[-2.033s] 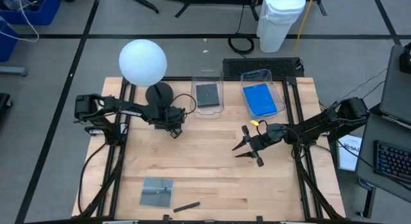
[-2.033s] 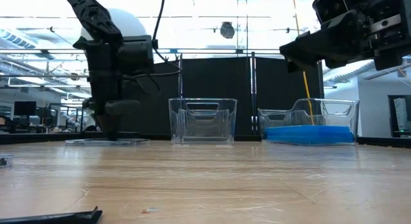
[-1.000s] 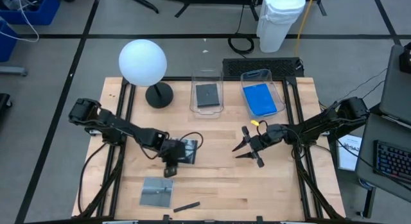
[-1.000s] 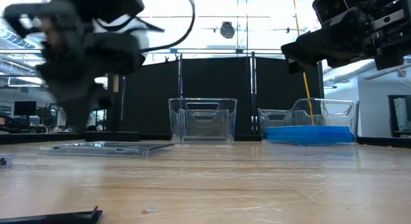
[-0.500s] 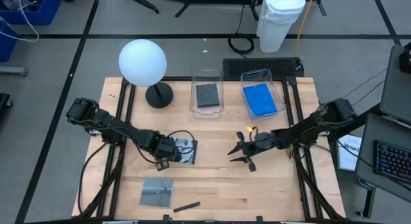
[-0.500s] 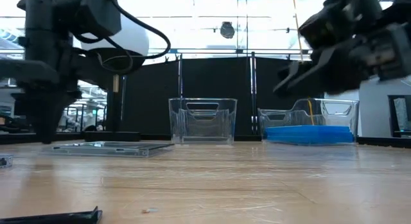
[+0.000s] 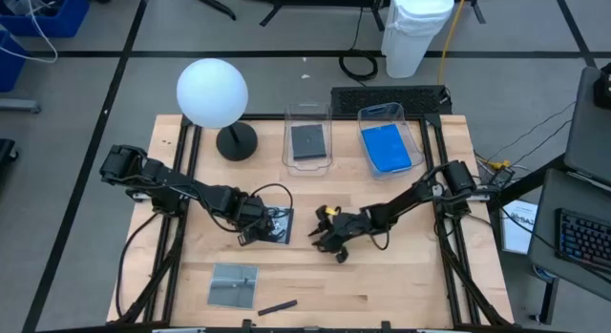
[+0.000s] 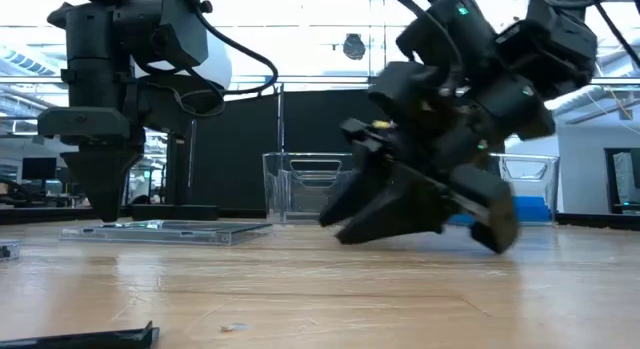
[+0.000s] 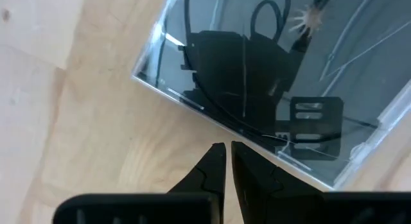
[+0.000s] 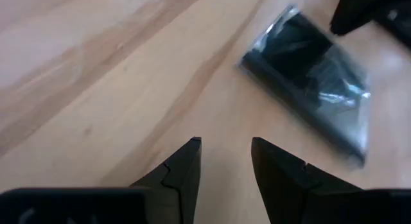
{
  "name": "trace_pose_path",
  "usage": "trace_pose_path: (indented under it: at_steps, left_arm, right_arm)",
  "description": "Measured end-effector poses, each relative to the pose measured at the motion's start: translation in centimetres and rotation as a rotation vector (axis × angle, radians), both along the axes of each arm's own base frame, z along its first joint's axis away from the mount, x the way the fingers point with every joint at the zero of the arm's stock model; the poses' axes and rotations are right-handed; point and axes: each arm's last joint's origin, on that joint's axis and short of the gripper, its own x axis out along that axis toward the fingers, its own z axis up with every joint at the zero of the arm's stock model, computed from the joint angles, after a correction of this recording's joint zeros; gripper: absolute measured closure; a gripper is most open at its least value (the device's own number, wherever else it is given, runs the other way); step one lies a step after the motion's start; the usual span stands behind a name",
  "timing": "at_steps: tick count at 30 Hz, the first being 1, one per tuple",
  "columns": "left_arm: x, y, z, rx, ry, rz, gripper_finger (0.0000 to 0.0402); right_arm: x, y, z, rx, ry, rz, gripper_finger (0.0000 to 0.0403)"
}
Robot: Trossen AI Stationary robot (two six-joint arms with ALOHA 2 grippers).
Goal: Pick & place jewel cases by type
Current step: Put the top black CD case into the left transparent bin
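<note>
A dark jewel case (image 7: pixel 278 223) lies flat near the tabletop's middle, skewed to its edges. The left gripper (image 7: pixel 250 232) sits at the case's left edge, jaws nearly shut and empty. The right gripper (image 7: pixel 327 240) is close on the opposite side, jaws half open, holding nothing.

Overhead camera looks straight down on the pale wooden table (image 7: pixel 315 276); low camera sights level across it; both wrist cameras, close above, share the dark square jewel case (image 9: pixel 270 89).
</note>
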Motion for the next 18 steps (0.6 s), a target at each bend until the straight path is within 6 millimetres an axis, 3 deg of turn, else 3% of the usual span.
trace_pose_path:
  at_steps: [4,12,18]
  left_arm:
    - [0.0,-0.1,0.0,-0.032,0.009,0.001,0.0365]
    - [-1.8,0.1,-1.6,-0.062,0.095,-0.066,0.0347]
    - [-1.9,0.6,-2.5,-0.073,0.039,-0.093,0.0371]
  right_arm:
    - [1.2,0.2,0.6,-0.032,-0.017,0.003,0.0272]
    - [1.6,0.1,1.3,-0.025,-0.035,-0.028,0.0272]
    - [1.8,-0.3,1.2,0.079,0.041,-0.109,0.0272]
